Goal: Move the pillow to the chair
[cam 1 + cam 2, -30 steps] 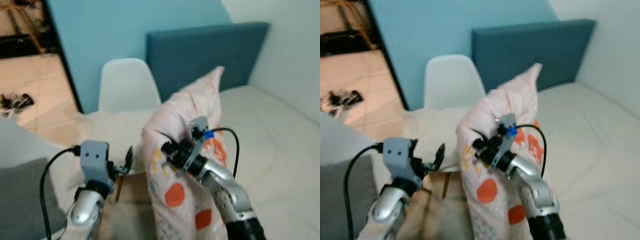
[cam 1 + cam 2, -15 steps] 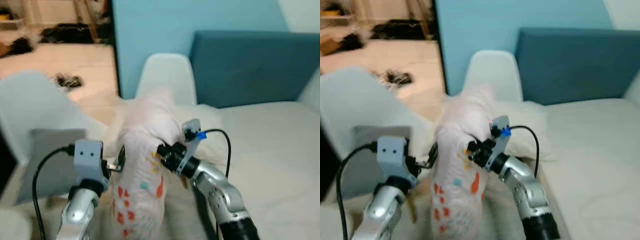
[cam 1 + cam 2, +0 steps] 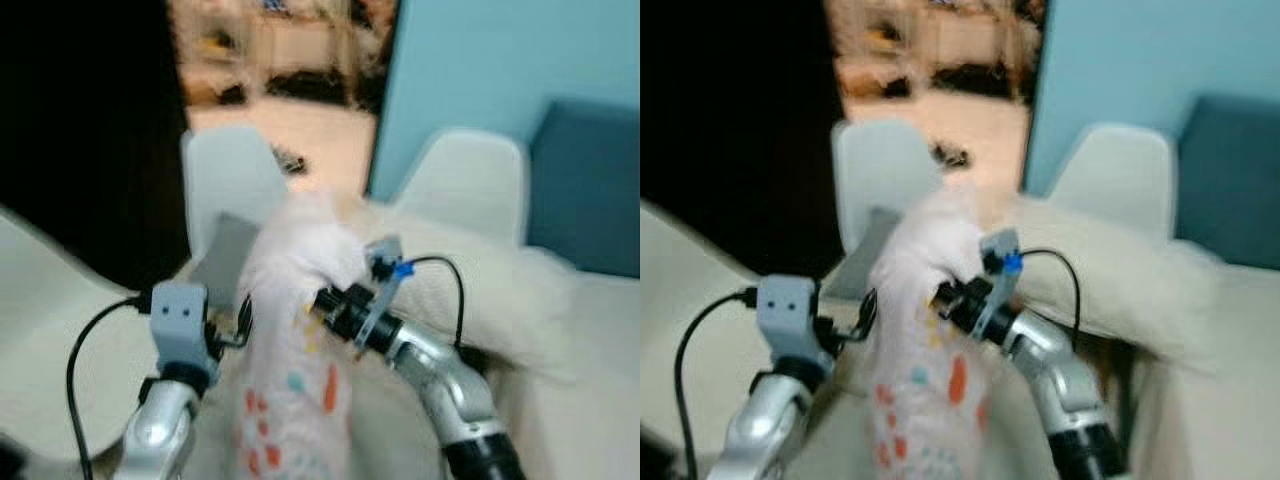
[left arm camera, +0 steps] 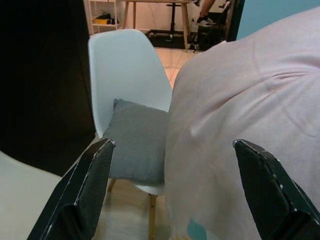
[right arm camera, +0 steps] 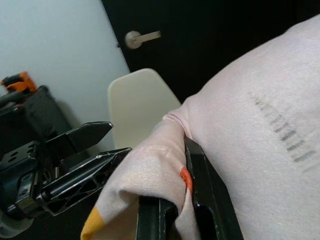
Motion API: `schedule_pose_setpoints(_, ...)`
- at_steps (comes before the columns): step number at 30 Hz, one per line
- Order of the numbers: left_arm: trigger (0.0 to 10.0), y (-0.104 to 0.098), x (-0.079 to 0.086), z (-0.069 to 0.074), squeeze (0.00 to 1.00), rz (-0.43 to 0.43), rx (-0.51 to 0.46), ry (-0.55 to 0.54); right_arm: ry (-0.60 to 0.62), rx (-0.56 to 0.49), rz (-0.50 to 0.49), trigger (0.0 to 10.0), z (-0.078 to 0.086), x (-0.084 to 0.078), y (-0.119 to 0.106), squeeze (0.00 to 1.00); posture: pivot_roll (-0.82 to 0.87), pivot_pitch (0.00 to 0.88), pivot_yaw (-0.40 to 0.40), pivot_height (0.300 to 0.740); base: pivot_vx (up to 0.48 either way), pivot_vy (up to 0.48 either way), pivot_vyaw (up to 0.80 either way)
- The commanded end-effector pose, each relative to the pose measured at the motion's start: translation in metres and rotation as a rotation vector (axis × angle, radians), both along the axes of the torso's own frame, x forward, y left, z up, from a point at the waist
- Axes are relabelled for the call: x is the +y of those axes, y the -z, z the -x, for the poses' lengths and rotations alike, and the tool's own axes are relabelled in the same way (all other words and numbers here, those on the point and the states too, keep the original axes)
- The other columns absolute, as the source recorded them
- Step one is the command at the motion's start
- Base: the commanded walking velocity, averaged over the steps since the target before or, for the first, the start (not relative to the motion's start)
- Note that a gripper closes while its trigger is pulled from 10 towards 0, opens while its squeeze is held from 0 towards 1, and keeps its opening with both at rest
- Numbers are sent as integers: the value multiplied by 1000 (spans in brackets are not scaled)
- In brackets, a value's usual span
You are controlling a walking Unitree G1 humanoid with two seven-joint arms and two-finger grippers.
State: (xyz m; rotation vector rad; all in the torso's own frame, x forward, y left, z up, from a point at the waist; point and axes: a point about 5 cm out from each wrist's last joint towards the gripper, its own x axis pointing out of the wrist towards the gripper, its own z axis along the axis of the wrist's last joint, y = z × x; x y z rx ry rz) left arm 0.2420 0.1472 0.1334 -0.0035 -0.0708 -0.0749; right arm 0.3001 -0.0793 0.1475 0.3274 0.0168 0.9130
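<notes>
**Observer:** What changed?

**Me:** The head camera has swung left over the last second. The bed's headboard has slid to the right edge, and a white chair (image 3: 228, 175) carrying a grey cushion (image 4: 137, 147) now sits upper centre, with a second white chair (image 3: 470, 185) to its right. I read that as us turning toward the drop-off.

**Observer:** And the pillow?

**Me:** The pillow (image 3: 295, 330) hangs in the middle of the frame. My right gripper (image 5: 172, 210) is clenched on a fold of it. My left gripper (image 4: 170, 185) stands spread wide just beside the fabric, grasping nothing. The cushioned chair lies just beyond the pillow.
</notes>
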Motion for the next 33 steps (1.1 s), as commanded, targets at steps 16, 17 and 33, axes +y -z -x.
schedule_pose_setpoints(16,10000,0,-4,-3,0,-3,14,16,-40,-86,-50,0,-1,0,-20,0,-7,0,-72,723,0,0,800)
schedule_pose_setpoints(17,10000,0,-4,-3,0,-3,14,16,-40,-86,-50,0,-1,0,-20,0,-7,0,-72,723,0,0,800)
schedule_pose_setpoints(33,10000,-16,4,-15,0,16,-52,11,-125,-326,-91,0,-6,11,-86,0,-5,0,-66,723,0,0,794)
